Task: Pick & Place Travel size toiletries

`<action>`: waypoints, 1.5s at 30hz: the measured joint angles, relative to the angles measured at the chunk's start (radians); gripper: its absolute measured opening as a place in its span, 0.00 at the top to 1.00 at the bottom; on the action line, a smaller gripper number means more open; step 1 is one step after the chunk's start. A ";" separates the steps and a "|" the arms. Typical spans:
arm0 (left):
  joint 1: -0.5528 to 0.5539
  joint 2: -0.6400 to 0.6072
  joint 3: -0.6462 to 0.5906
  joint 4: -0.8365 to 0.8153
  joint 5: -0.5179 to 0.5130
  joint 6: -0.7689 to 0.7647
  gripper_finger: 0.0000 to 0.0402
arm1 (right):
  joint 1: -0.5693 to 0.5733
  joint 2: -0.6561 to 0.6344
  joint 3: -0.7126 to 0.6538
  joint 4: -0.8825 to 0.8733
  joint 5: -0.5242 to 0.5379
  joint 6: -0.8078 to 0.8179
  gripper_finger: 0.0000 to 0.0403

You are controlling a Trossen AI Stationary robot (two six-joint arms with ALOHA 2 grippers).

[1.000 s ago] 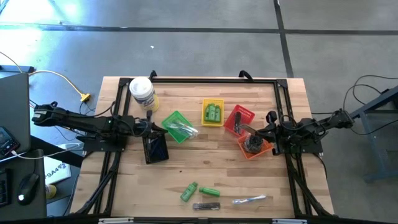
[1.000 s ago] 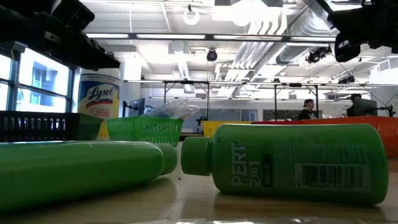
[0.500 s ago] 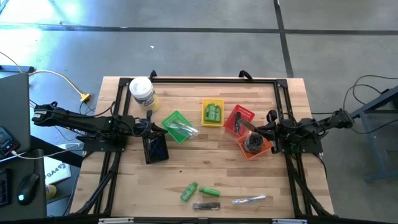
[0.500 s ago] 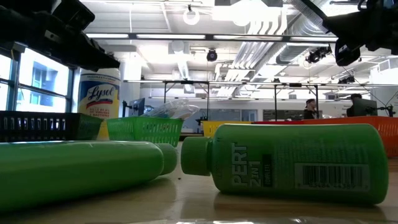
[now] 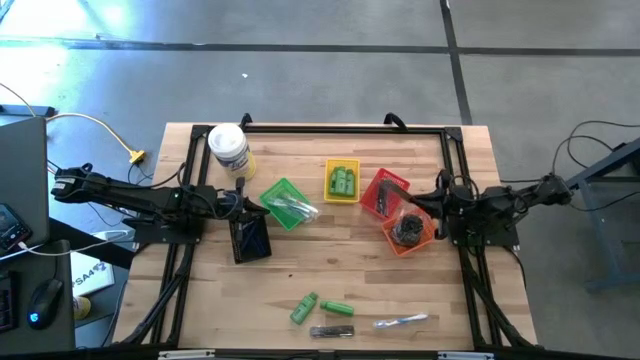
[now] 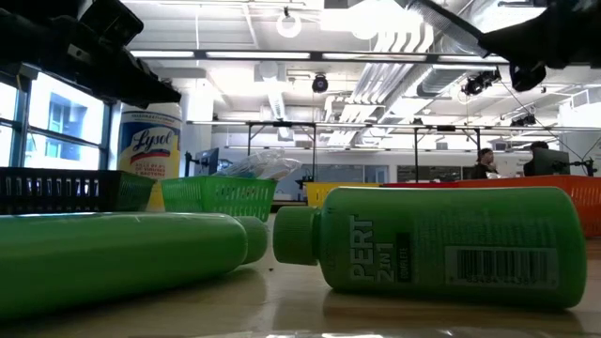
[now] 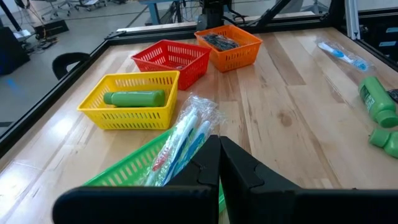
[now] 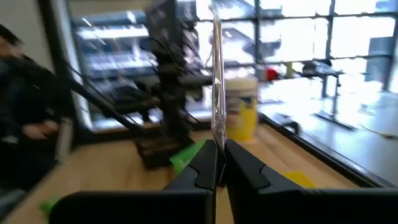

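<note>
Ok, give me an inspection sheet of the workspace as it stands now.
Surface: wooden table with black frame.
Job's things: green bottles, a dark stick and a clear-wrapped piece lie loose at the near edge; green bottles in yellow mesh basket; wrapped items in green basket; dark items in orange basket; red basket.
Clutter: white-lidded jar.
Grippers: left gripper shut, empty, by green basket; right gripper shut on a thin clear wrapper.
Cables: yellow cable off table's left.
Surroundings: people in background.
</note>
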 joint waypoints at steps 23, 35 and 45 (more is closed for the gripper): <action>0.000 0.000 0.000 0.001 -0.001 0.000 1.00 | -0.085 0.691 0.786 -0.979 0.120 0.394 0.98; 0.000 0.000 0.000 0.000 -0.001 0.003 1.00 | -0.344 0.934 0.871 -1.129 -0.185 -0.021 0.98; 0.000 0.000 0.000 0.000 -0.001 0.009 1.00 | -0.476 1.068 0.871 -1.132 -0.273 -0.344 0.98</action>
